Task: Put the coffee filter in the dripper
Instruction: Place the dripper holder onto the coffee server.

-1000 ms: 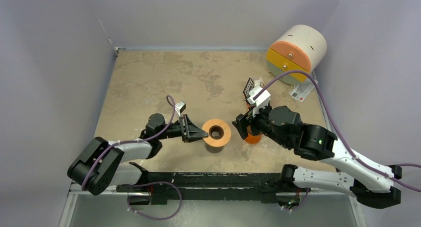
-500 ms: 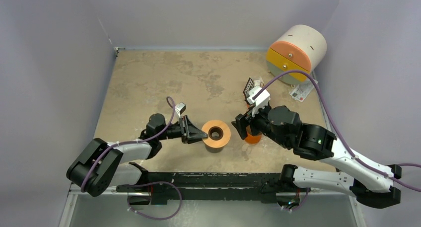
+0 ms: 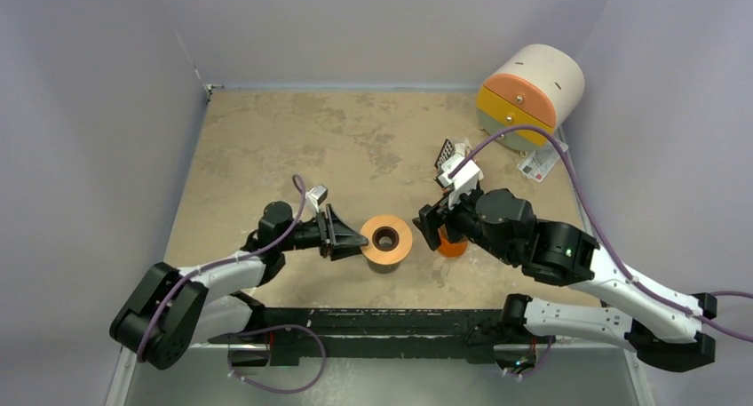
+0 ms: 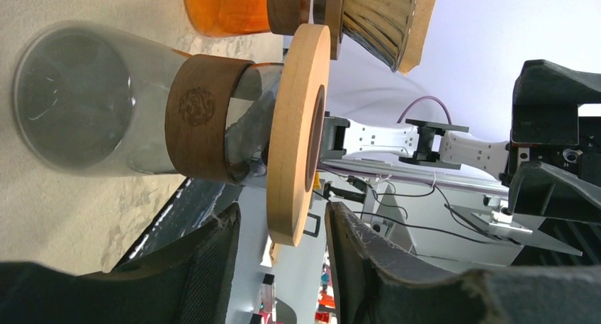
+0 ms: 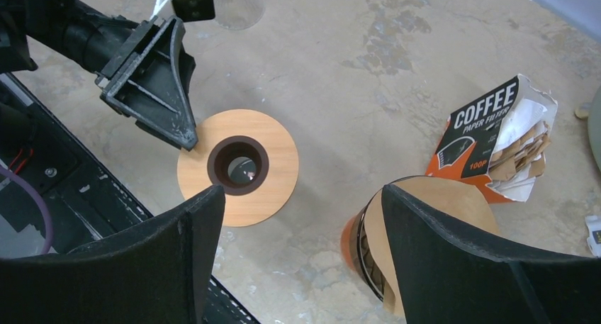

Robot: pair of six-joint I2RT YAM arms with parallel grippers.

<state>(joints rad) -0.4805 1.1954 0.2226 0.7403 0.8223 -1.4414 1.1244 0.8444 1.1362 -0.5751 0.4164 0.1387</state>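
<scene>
The orange dripper [image 5: 361,249] stands on the table with a brown paper coffee filter [image 5: 443,207] sitting in its cone. It also shows in the top view [image 3: 454,247], mostly hidden under my right gripper [image 3: 431,227]. My right gripper [image 5: 301,196] is open and empty, hovering above the dripper and the table. My left gripper [image 3: 355,239] is open, and its fingers straddle the left rim of the wooden disc [image 4: 294,125] on a glass carafe [image 4: 78,104] without touching it. The dripper and filter [image 4: 383,19] stand to the right of the carafe there.
An opened orange and black coffee filter box [image 5: 496,136] with several filters lies behind the dripper. A round white and orange container [image 3: 530,95] stands at the back right, with a small packet [image 3: 538,164] beside it. Walls enclose the table.
My left arm has shifted slightly, its elbow moving down and left, while its gripper stays at the disc's rim. The right arm has barely moved.
</scene>
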